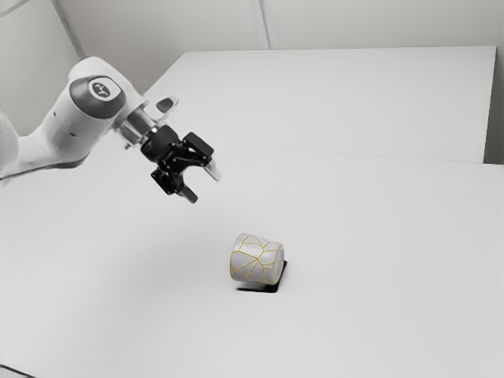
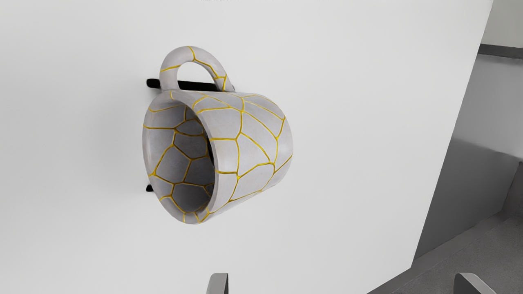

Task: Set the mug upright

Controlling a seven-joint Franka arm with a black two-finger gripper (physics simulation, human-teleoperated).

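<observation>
My gripper [image 1: 202,183] hangs in the air above the table, up and to the left of the mug [image 1: 257,260] in the exterior view. The mug is white with gold crack-like lines and lies on its side on the table. In the wrist view the mug [image 2: 253,143] shows its open mouth and its handle, which sticks out from the side. The gripper [image 2: 341,283] stands open there, its two fingertips wide apart with nothing between them, and the mug is apart from both.
The white table [image 1: 142,315] spreads around the mug. One table edge shows in the wrist view, with a grey floor [image 2: 470,261] beyond it. A dark shadow lies beside the mug.
</observation>
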